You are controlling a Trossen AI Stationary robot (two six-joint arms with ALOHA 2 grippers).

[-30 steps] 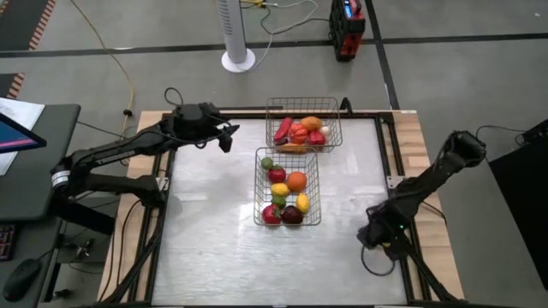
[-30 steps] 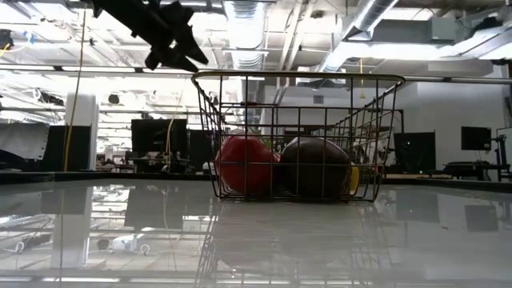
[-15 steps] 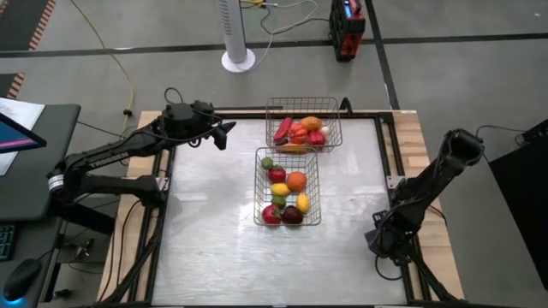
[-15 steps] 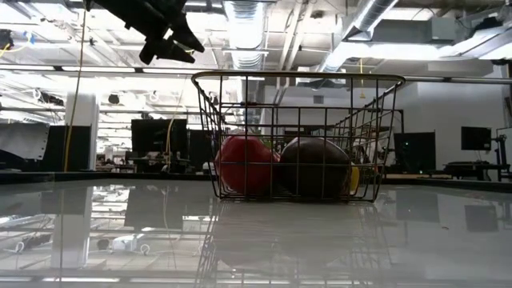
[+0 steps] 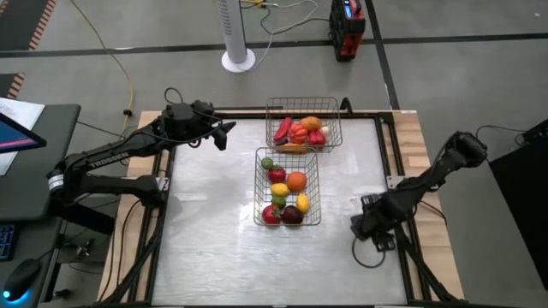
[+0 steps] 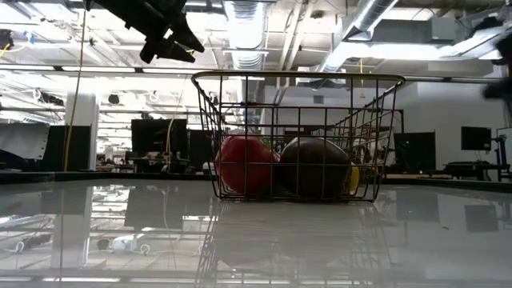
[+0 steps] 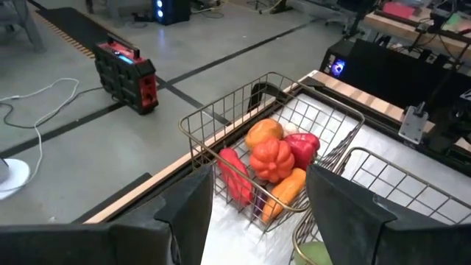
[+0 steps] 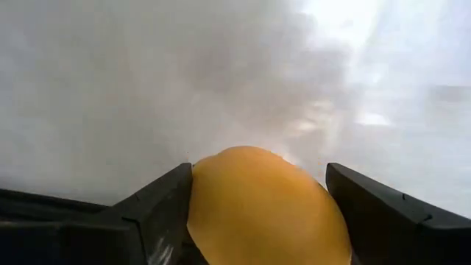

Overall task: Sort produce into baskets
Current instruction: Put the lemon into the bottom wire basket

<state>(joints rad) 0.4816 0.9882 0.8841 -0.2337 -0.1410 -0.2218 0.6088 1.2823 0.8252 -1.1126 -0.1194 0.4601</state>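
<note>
1. Carrying step in hand, by the look of it: right gripper (image 5: 360,226) low over the table (image 5: 214,248) near its right edge, well apart from both baskets.
2. Seen from the right wrist, fingers (image 8: 158,202) clamped on either side of a round yellow-orange fruit (image 8: 261,202), filling the gap between them; gripping it, not just beside it.
3. Left gripper (image 5: 224,135) parked above the table's far left corner, left of the far basket (image 5: 302,125); from its wrist view, fingers (image 7: 193,210) spread apart with nothing between them.
4. Far basket holding red peppers, an orange pumpkin-like piece (image 7: 271,160), a carrot (image 7: 283,190) and another orange piece.
5. Near basket (image 5: 288,187) in the table's middle, holding a green piece, red ones, an orange (image 5: 296,180), yellow ones and a dark purple one (image 6: 316,168).
6. No loose produce visible on the table; likely the last piece, so task judged nearly done.
7. Next move: lift clear of the table, swing left toward the baskets, stop above the rim, then release. Near basket seems the closer fit for a round fruit; cannot tell the sorting rule for certain.
8. Risk: clipping the wire rim on approach if carried too low.
</note>
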